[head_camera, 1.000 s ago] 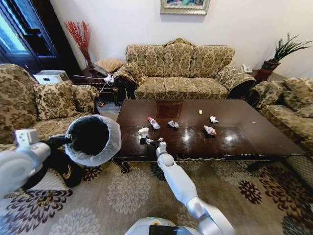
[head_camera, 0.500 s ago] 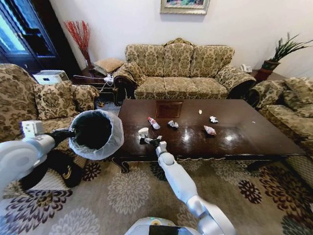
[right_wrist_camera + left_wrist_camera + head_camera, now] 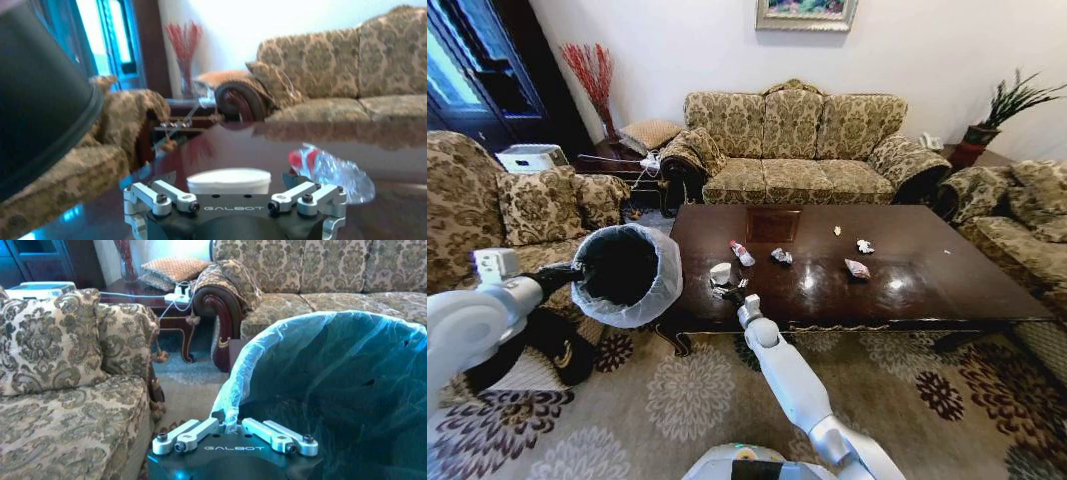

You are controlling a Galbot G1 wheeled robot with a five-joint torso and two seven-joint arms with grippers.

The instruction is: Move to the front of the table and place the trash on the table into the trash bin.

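The right gripper (image 3: 233, 200) had its jaws spread wide on either side of the white cup (image 3: 229, 181) on the counter (image 3: 927, 275), near its left front edge. The left gripper (image 3: 233, 432) had its jaws pinched on the lined rim of the trash bin (image 3: 627, 270), held just off the counter's left end. More trash lay mid-counter: a small bottle (image 3: 741, 251) and wrappers (image 3: 856, 267).

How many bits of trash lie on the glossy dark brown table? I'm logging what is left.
5, maybe more behind the arm: white cup at the right gripper; pink-labelled bottle; silvery wrapper; pinkish wrapper; white wrapper. A pale speck is unclear.
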